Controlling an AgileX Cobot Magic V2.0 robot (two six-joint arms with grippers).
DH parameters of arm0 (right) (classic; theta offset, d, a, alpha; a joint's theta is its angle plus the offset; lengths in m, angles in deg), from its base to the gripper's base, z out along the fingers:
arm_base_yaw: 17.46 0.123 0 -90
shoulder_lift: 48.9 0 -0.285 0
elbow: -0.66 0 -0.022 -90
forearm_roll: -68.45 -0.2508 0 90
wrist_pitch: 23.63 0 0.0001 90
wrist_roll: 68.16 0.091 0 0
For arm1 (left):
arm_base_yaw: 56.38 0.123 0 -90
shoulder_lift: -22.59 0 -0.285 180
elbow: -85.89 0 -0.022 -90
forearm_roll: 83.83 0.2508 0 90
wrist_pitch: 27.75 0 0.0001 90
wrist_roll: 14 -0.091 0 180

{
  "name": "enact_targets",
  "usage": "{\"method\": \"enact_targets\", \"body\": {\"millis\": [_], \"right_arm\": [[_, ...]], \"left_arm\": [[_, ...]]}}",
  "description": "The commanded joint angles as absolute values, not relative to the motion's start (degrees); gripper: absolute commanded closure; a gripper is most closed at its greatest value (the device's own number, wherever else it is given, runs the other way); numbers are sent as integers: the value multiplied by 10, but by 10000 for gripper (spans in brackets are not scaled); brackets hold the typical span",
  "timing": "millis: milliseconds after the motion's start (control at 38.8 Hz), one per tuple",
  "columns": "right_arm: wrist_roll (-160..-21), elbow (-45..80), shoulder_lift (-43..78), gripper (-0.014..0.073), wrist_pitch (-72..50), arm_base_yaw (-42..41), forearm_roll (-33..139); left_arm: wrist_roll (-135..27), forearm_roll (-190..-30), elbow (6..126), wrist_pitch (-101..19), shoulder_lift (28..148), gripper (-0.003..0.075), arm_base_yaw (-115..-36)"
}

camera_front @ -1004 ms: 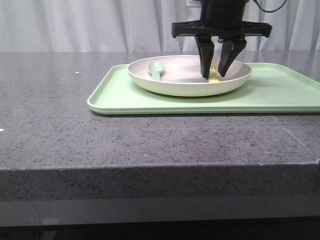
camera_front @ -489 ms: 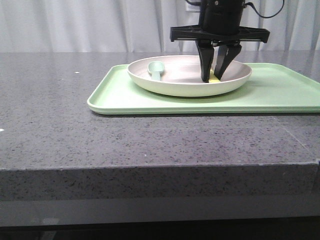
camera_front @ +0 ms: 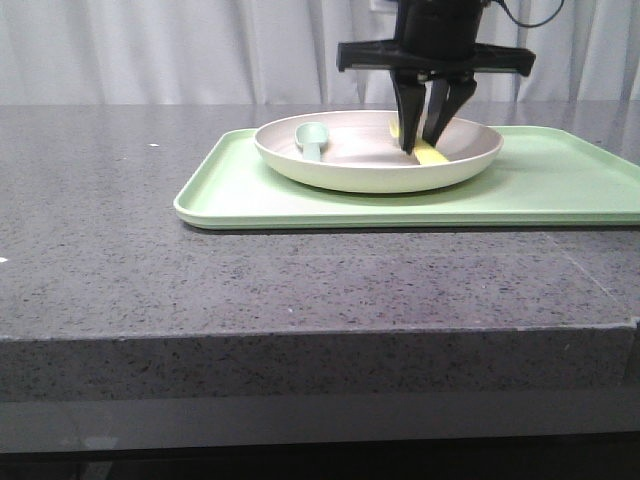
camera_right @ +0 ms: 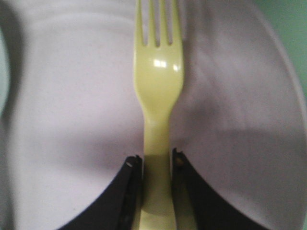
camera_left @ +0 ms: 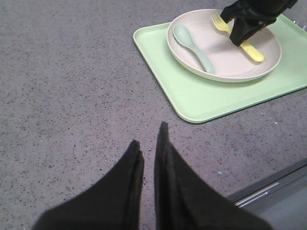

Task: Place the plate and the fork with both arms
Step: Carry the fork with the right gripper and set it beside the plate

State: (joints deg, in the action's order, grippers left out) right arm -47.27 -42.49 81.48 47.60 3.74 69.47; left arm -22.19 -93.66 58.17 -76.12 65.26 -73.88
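My right gripper [camera_front: 421, 146] holds the fork [camera_right: 157, 120] by its handle, inside the plate [camera_front: 340, 172].

I see its two fingers pressed on both sides of the yellow handle. The plate stands on the green tray [camera_front: 560, 190], and a green spoon [camera_left: 194, 47] lies in it, apart from the fork. My left gripper [camera_left: 148, 146] hangs over the grey table [camera_front: 150, 270], fingers narrow and holding nothing.

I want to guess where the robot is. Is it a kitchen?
More likely a lab: a speckled grey stone table, plain white curtains, and only one round cream plate on a flat light-green tray.
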Motion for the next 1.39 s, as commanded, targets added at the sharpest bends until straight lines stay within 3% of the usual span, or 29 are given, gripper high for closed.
{"method": "enact_targets", "body": {"millis": [0, 309, 618, 1159, 1262, 1365], "right_arm": [[-490, -464, 767, 456, 530, 33, 688], [-546, -448, 692, 456, 530, 6, 676], [-583, -315, 608, 456, 528, -85, 676], [-595, -237, 675, 449, 454, -117, 674], [-595, -237, 685, 399, 454, -116, 673], [-595, -237, 682, 279, 448, -116, 671]], "left_arm": [[-221, -944, 595, -719, 655, 659, -738], [-221, -944, 595, -719, 655, 659, -738], [-221, -944, 595, -719, 655, 660, -738], [-221, -944, 595, -719, 655, 660, -738], [-221, -944, 595, -719, 655, 659, -738], [-221, -944, 595, -719, 655, 660, -738]]}}
